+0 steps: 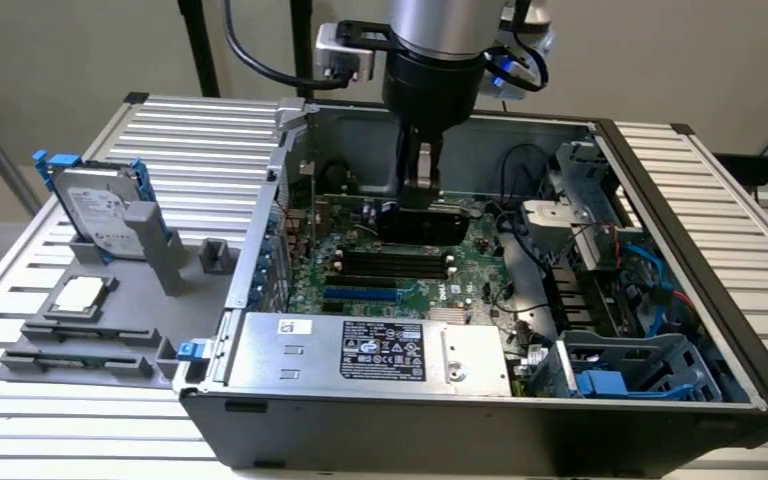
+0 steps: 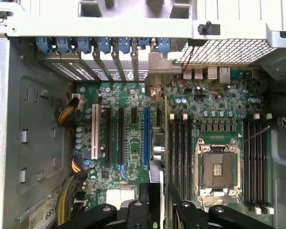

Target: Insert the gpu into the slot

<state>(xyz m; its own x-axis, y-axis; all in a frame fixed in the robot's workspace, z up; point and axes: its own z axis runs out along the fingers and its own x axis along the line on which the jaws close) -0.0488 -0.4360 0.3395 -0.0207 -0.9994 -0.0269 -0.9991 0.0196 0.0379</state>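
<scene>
Wrist view: gripper (image 2: 158,193) clamps the small gpu card (image 1: 418,222); keep its edge parallel above the long bright-blue slot (image 2: 146,133).

Soft, even light; dim shadow inside the computer case (image 1: 491,435)

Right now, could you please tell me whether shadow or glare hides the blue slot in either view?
Exterior view: dim inside the case, the slot shaded yet visible, the end effector holding the gpu in shadow. Wrist view: even light, slot plainly blue, glare only on the case rim.
</scene>
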